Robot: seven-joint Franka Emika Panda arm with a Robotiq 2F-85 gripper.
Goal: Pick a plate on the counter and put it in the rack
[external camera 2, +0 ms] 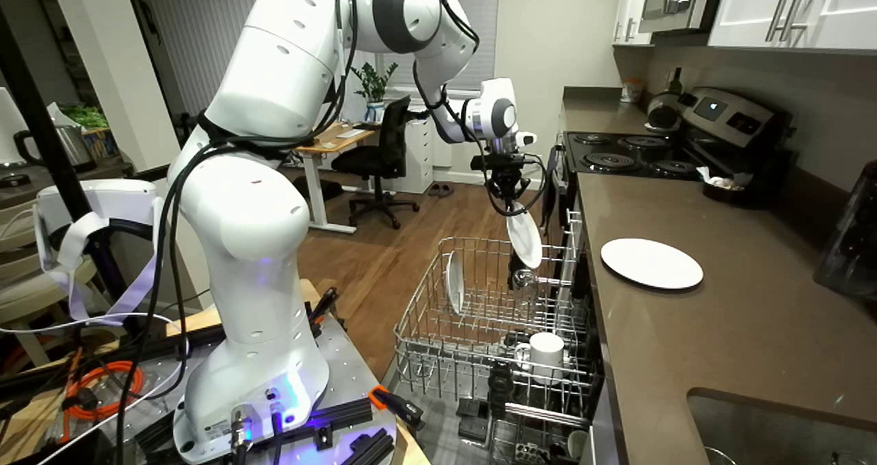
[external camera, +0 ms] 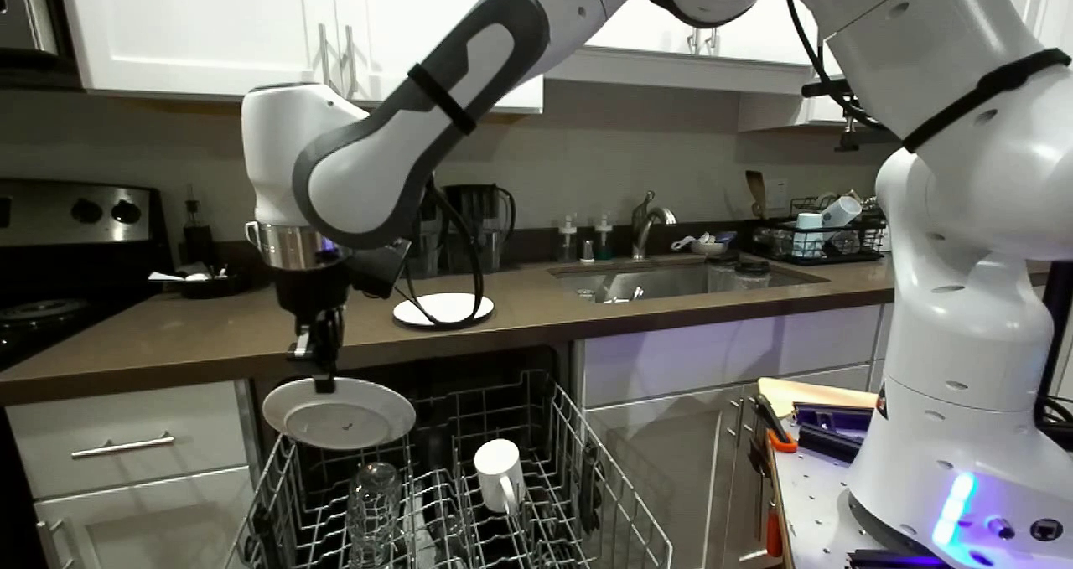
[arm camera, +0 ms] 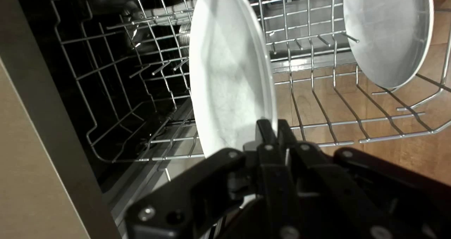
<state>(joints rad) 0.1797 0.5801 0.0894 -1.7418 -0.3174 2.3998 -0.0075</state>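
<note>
Hanging edge-down, the plate (arm camera: 232, 71) seems steeply tilted.

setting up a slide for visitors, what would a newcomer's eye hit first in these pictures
Probably the big white robot arm, looming large in both exterior views. Next, the white plate pinched in its black fingers, tilted over the wire rack. Then the blue glow low on the arm's base.
</note>
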